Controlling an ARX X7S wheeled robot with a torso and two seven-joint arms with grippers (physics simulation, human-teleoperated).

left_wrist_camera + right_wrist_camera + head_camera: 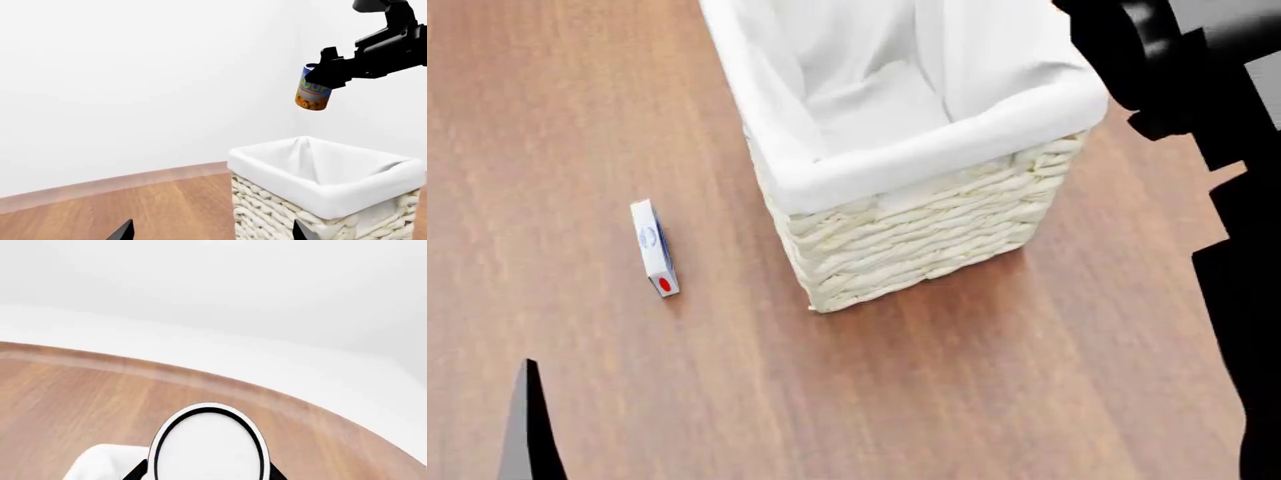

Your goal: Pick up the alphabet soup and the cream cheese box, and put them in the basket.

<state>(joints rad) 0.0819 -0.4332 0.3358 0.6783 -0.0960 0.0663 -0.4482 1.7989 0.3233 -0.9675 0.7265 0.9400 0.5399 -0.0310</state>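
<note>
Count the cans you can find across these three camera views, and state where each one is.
1. The alphabet soup is held in the right gripper, in the air above the basket. The right wrist view shows its pale top. Other cans may lie out of view.

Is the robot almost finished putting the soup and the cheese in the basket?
About halfway. Nothing is inside the basket yet. The right end effector holds the alphabet soup in the air above the basket, not released. The cream cheese box lies on the wooden surface beside the basket, untouched.
</note>
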